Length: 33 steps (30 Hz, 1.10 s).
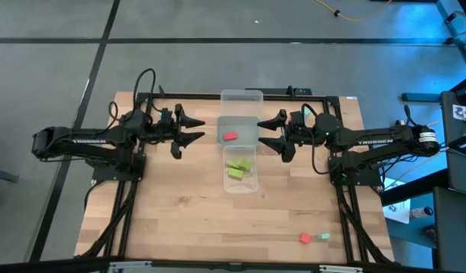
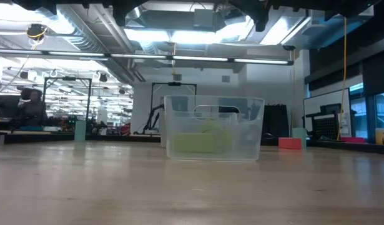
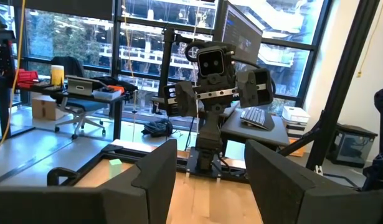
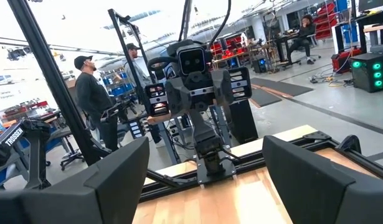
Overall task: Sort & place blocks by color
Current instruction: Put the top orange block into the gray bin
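Three clear trays stand in a row down the middle of the table. The far tray [image 1: 241,101] shows nothing inside. The middle tray [image 1: 251,130] holds one red block [image 1: 230,136]. The near tray [image 1: 251,184] holds lime blocks [image 1: 239,168], which also show through its wall as lime blocks [image 2: 195,144] in the low view. A red block [image 1: 304,238] and a mint block [image 1: 324,236] lie loose on the table near its right near corner. My left gripper [image 1: 193,129] hovers open left of the middle tray. My right gripper [image 1: 269,130] hovers open to its right. Both are raised and point at each other.
Black frame rails run along the table's far edge [image 1: 293,95] and down both sides. Bare wood lies near of the trays. Beyond the table, people [image 4: 91,93] stand in the room in the right wrist view.
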Each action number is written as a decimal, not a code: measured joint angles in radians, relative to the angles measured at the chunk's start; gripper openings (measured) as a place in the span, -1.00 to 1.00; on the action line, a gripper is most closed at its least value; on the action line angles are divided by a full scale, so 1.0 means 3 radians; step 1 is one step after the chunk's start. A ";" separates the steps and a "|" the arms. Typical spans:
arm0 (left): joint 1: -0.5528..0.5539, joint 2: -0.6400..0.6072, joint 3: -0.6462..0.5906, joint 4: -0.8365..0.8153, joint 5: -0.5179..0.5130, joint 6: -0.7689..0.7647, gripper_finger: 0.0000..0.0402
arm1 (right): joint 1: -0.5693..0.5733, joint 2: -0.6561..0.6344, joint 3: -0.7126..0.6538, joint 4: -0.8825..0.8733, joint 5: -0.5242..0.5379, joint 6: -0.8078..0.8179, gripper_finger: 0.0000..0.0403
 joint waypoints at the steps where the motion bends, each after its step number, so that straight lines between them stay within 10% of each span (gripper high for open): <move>1: 0.0000 0.0000 0.0000 0.0000 0.0000 0.0000 -0.10 | 0.0000 0.0000 0.0000 -0.0008 0.0000 0.0022 0.57; 5: 0.0000 0.0000 0.0000 0.0000 0.0000 0.0000 -0.10 | -0.0005 0.0000 0.0150 -0.0556 0.0320 0.0283 0.57; 16: 0.0001 0.0001 0.0000 -0.0002 -0.0014 0.0000 -0.10 | -0.0536 0.0391 0.1262 -0.4526 0.1569 0.1052 0.57; 33: 0.0004 0.0001 0.0000 -0.0004 -0.0146 -0.0001 -0.10 | -0.0888 0.0321 0.0345 -0.4620 0.1304 0.1333 0.57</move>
